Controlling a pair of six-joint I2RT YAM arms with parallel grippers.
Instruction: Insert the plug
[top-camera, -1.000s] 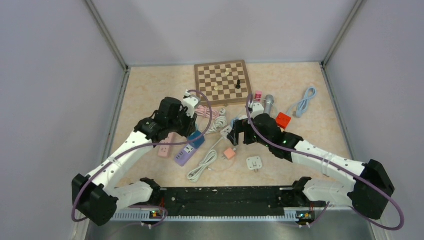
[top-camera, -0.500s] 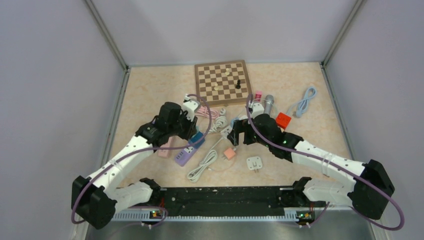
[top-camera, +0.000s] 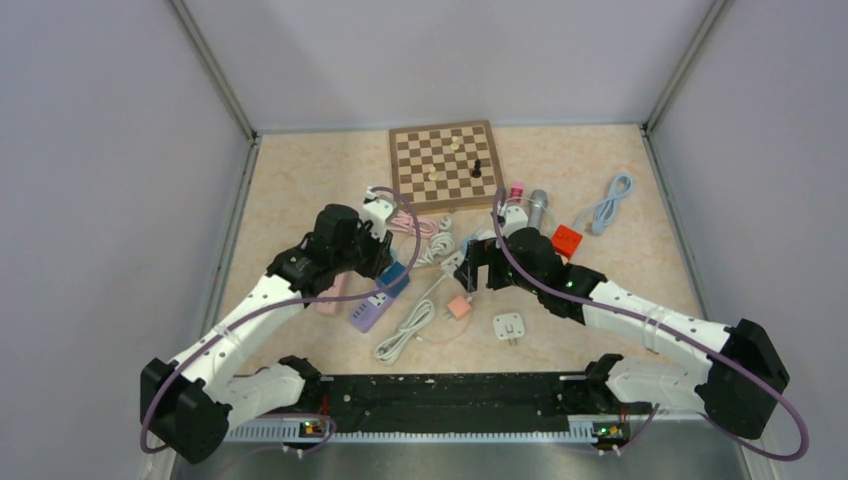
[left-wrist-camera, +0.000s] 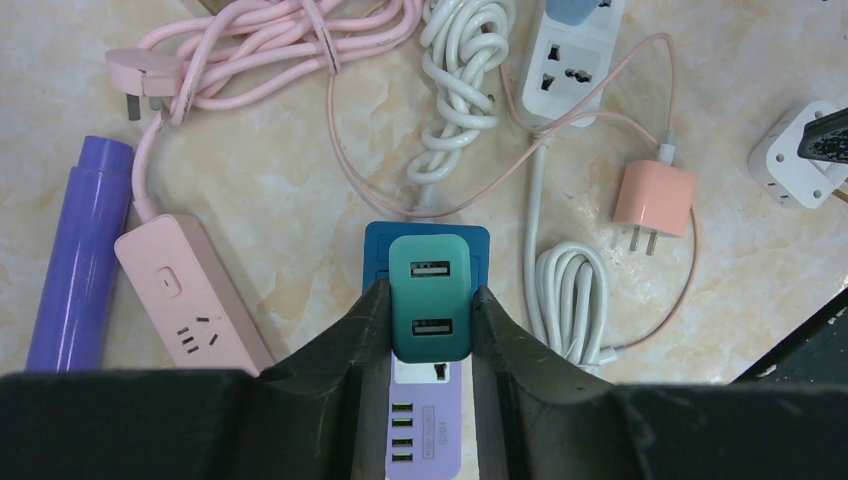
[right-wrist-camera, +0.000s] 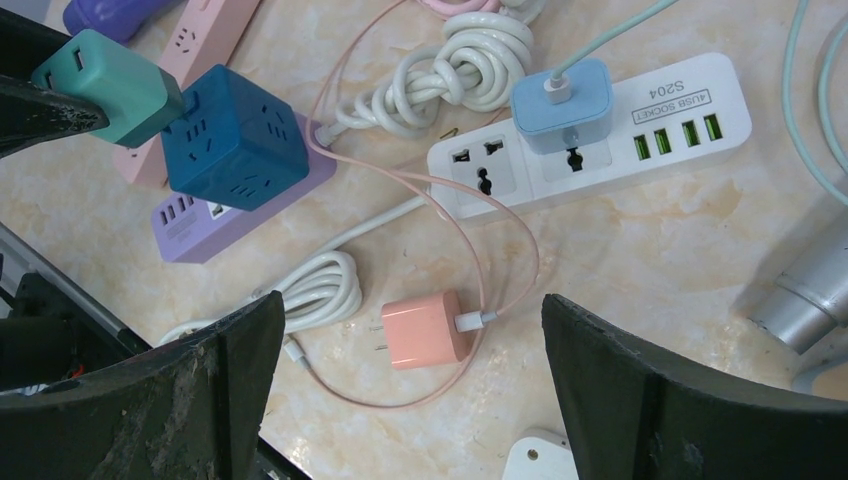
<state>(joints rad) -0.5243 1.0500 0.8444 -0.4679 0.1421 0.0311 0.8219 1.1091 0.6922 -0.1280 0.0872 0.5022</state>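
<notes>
A teal two-port USB plug (left-wrist-camera: 430, 300) is clamped between the black fingers of my left gripper (left-wrist-camera: 430, 292). In the right wrist view the plug (right-wrist-camera: 105, 85) sits tilted against the upper face of a dark blue cube socket (right-wrist-camera: 235, 140); its prongs are hidden. The cube rests on a purple power strip (left-wrist-camera: 425, 440). From above, my left gripper (top-camera: 385, 270) is over the cube. My right gripper (right-wrist-camera: 410, 305) hangs open above a pink charger (right-wrist-camera: 428, 330) and holds nothing.
A white power strip (right-wrist-camera: 640, 120) carries a light blue charger (right-wrist-camera: 560, 105). A pink power strip (left-wrist-camera: 190, 300), a purple cylinder (left-wrist-camera: 75, 260) and coiled white cable (left-wrist-camera: 462, 70) lie near the cube. A chessboard (top-camera: 445, 163) sits behind; a white adapter (top-camera: 509, 327) lies in front.
My left arm has barely moved, with the teal plug still in its grip. The right arm has not moved.
</notes>
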